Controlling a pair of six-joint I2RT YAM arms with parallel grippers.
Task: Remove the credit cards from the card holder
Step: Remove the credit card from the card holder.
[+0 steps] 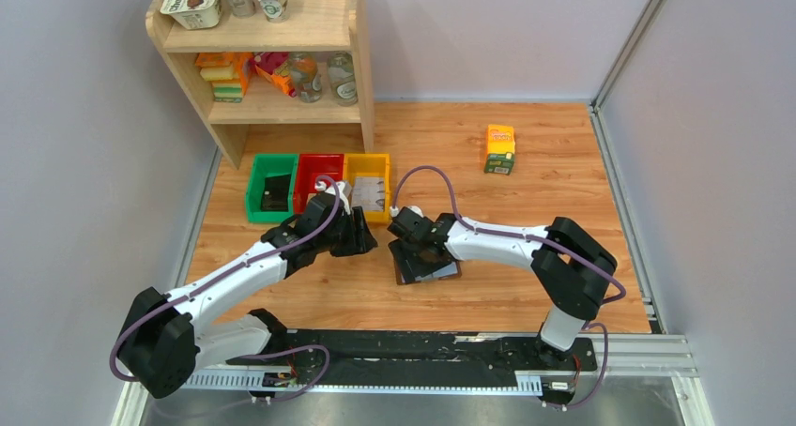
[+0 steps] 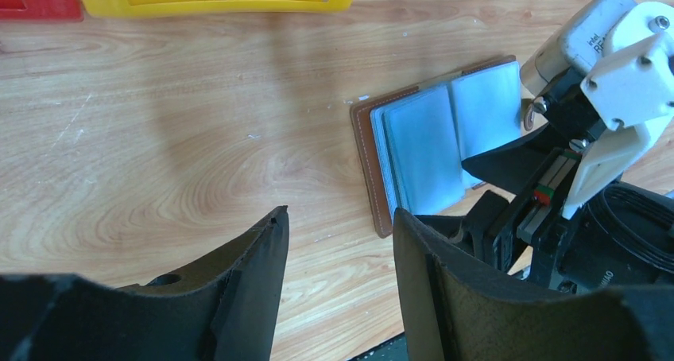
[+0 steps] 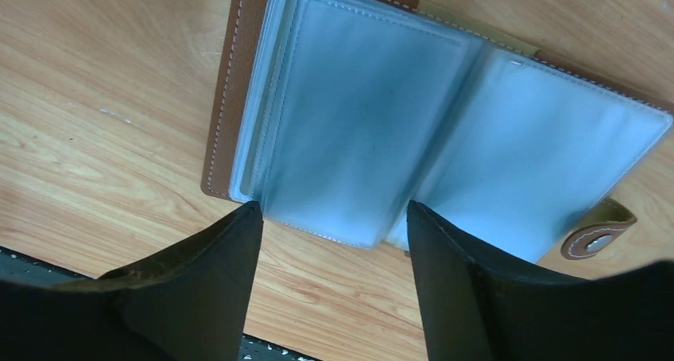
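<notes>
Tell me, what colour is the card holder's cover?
The card holder's cover is brown with pale stitching; the right wrist view shows it best.

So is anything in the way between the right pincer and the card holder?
Nothing visible. The card holder lies open on the table directly below the open right pincer; the left pincer hangs off to one side, clear of it.

card holder (image 3: 232,98): brown leather, pale stitching, lying open flat on wooden surface (image 3: 95,138). pale grey-blue clear sleeves (image 3: 366,122) spread both sides, several stacked on one half. snap clasp tab (image 3: 594,240) juts from one edge.
</notes>
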